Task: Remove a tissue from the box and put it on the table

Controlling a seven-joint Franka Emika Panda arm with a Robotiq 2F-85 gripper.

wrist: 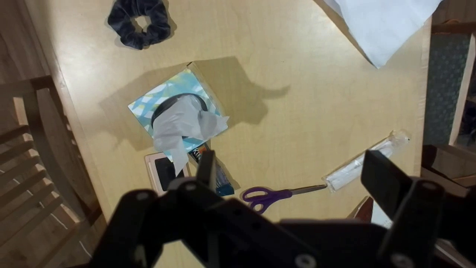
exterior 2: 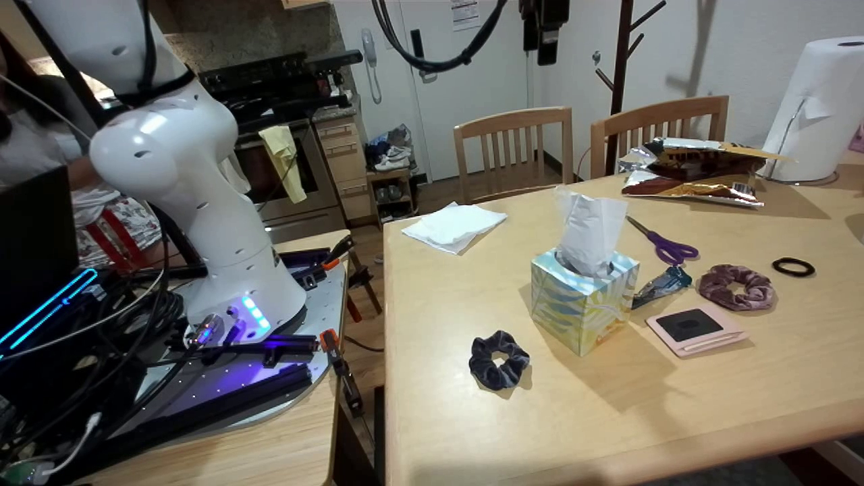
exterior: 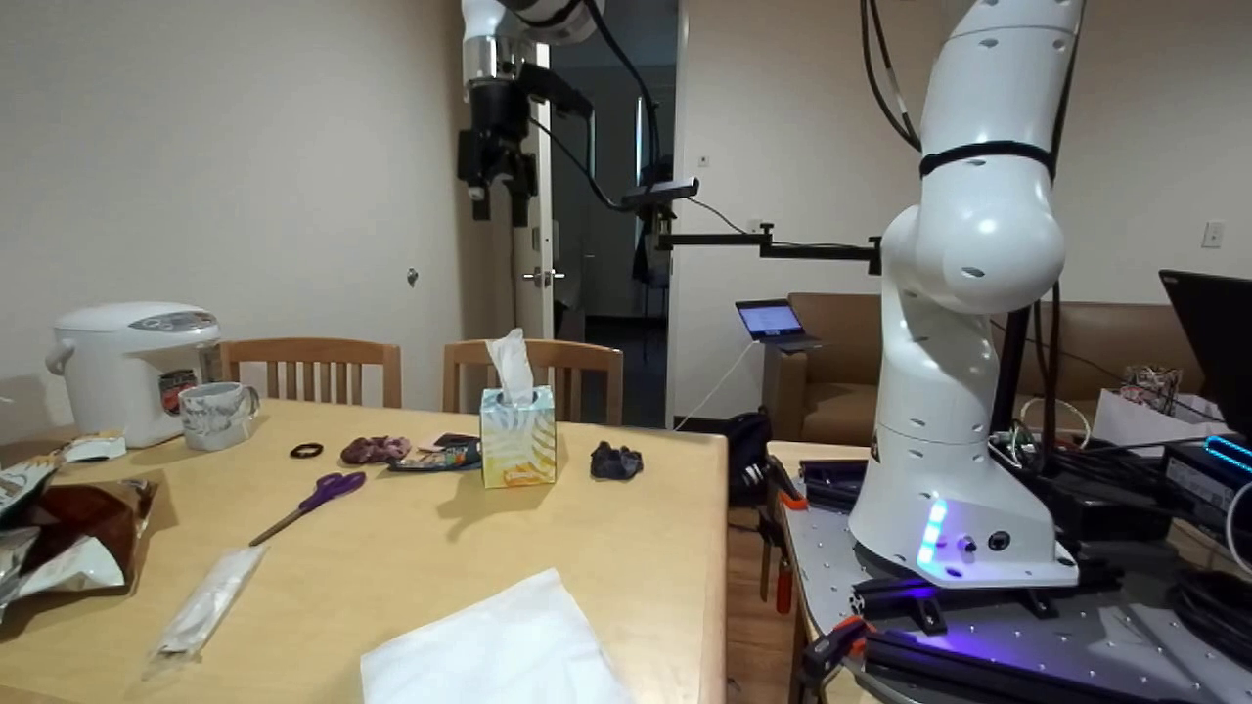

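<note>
Though boxed, tissue [exterior 2: 590, 231] (creased) partly out

We see a rounded white arm [exterior: 988, 230] with oval screw recesses [exterior: 972, 272] and a black band [exterior: 988, 152] in both exterior views. In an exterior view, blue-violet lights [exterior: 932, 533] streak its base [exterior: 963, 479] at four o'clock and a silver collar [exterior: 486, 61] sits above the black gripper [exterior: 501, 209] at eleven. At twelve, in an exterior view, black cables [exterior 2: 440, 67] loop. The wrist view shows round screw heads [wrist: 305, 260].
</note>
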